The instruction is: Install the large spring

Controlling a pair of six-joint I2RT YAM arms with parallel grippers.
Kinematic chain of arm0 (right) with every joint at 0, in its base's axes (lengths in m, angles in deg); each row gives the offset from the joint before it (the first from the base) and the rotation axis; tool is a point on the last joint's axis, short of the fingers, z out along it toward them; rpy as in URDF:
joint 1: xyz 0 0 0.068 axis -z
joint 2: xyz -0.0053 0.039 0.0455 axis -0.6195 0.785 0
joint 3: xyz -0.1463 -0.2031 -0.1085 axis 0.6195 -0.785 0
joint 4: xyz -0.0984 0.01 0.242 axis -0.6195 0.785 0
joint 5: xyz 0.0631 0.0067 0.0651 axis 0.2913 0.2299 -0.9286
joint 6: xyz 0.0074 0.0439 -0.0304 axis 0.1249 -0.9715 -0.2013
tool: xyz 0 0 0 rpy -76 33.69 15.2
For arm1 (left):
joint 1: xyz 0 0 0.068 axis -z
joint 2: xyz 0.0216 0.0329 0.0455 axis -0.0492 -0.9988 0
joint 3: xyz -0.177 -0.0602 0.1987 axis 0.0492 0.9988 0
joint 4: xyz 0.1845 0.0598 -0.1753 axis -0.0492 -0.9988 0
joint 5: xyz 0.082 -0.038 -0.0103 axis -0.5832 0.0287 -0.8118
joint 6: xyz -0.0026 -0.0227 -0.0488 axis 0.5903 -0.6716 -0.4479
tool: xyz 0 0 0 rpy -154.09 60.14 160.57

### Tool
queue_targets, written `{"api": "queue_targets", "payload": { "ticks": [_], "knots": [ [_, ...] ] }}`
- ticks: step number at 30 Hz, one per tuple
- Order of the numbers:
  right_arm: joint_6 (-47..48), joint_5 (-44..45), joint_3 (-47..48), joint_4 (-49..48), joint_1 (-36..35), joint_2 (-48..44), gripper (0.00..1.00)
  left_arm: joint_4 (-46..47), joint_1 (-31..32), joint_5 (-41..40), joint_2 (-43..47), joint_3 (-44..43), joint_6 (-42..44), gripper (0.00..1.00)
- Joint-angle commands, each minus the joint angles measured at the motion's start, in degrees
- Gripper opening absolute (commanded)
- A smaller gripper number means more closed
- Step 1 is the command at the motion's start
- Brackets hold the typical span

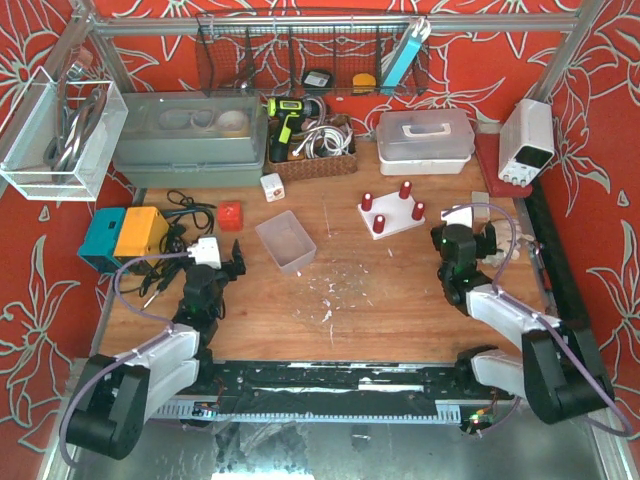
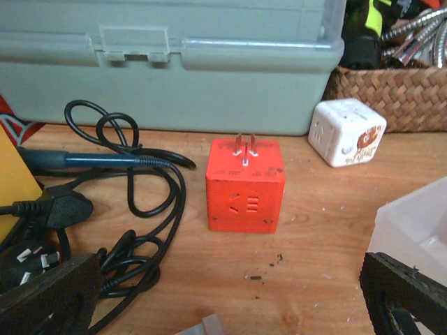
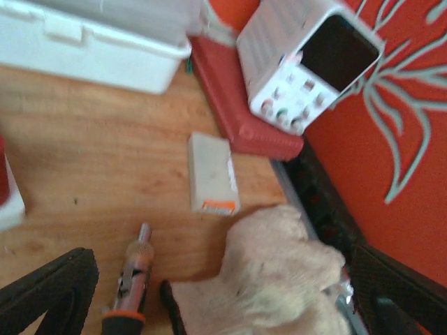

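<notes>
No large spring shows in any view. A white base (image 1: 392, 222) with four red pegs stands at the back middle of the table. A clear plastic tray (image 1: 286, 241) sits left of centre; its corner shows in the left wrist view (image 2: 418, 223), and I cannot tell what it holds. My left gripper (image 1: 236, 262) is open and empty, low over the table, facing a red plug cube (image 2: 246, 185). My right gripper (image 1: 492, 250) is open and empty at the right side, over a white cloth (image 3: 279, 272).
Black cables (image 2: 133, 209) lie at the left. A white cube (image 2: 347, 131), a grey toolbox (image 2: 167, 63) and a wicker basket (image 2: 391, 98) stand behind. A screwdriver (image 3: 133, 276), a small white box (image 3: 213, 174), a red pad (image 3: 241, 112) and a power supply (image 3: 307, 63) are by the right gripper.
</notes>
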Motion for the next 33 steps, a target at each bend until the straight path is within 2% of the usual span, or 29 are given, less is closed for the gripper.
{"api": "queue_targets", "payload": {
  "ticks": [1, 3, 4, 7, 10, 14, 17, 18, 19, 21, 23, 25, 28, 30, 33],
  "knots": [
    [-3.91, -4.17, -1.00, -5.67, 2.83, 3.66, 0.99, 6.06, -1.27, 3.29, -2.99, -0.68, 3.18, 1.00],
    [-4.58, -8.40, -2.78, -9.87, 3.69, 4.55, 0.99, 6.03, -1.44, 5.69, -5.57, -1.50, 3.78, 1.00],
    [-4.96, -9.09, -2.80, -9.68, 4.09, 5.30, 0.99, 7.51, -1.45, 7.28, -6.51, -1.58, 3.93, 1.00],
    [-5.91, -9.62, -6.27, -17.07, 5.05, 9.05, 0.99, 12.66, -1.45, 10.82, -8.51, -0.75, 3.03, 1.00],
    [-6.60, -9.22, -9.75, -26.02, 5.55, 11.52, 0.99, 12.26, -1.54, 10.10, -10.48, -2.14, 2.41, 1.00],
    [-6.32, -12.82, -9.09, -25.08, 6.24, 12.77, 0.99, 12.04, -1.74, 14.29, -12.71, -3.67, 2.82, 1.00],
    [-5.41, -13.01, -9.74, -32.75, 6.62, 18.22, 0.99, 14.14, -1.77, 16.24, -13.98, -3.69, 3.49, 1.00],
    [-6.19, -13.05, -8.86, -26.92, 6.73, 17.24, 0.99, 15.00, -1.80, 15.98, -14.63, -3.71, 4.46, 1.00],
    [-7.26, -13.52, -8.29, -25.17, 7.41, 15.52, 0.99, 15.87, -1.90, 15.67, -15.15, -3.74, 4.91, 1.00],
    [-7.96, -13.50, -8.22, -27.69, 8.25, 17.06, 0.99, 17.25, -2.13, 15.50, -15.80, -3.68, 5.87, 1.00],
    [-8.56, -13.71, -7.68, -24.16, 8.53, 15.77, 0.99, 22.64, -2.56, 15.59, -17.54, -1.92, 7.12, 1.00],
    [-8.24, -13.68, -7.96, -26.71, 8.56, 16.56, 0.99, 29.62, -3.38, 13.95, -22.19, 0.06, 5.35, 1.00],
    [-8.20, -13.69, -7.81, -25.64, 8.60, 16.26, 0.99, 36.24, -3.73, 14.16, -28.47, 0.17, 5.31, 1.00],
    [-8.30, -13.75, -7.62, -24.80, 8.54, 15.96, 0.99, 30.24, -3.81, 15.40, -26.92, -1.79, 5.46, 1.00],
    [-8.23, -13.75, -7.69, -24.94, 8.52, 15.99, 0.99, 30.85, -4.03, 15.92, -28.13, -2.74, 5.57, 1.00]
  ]
}}
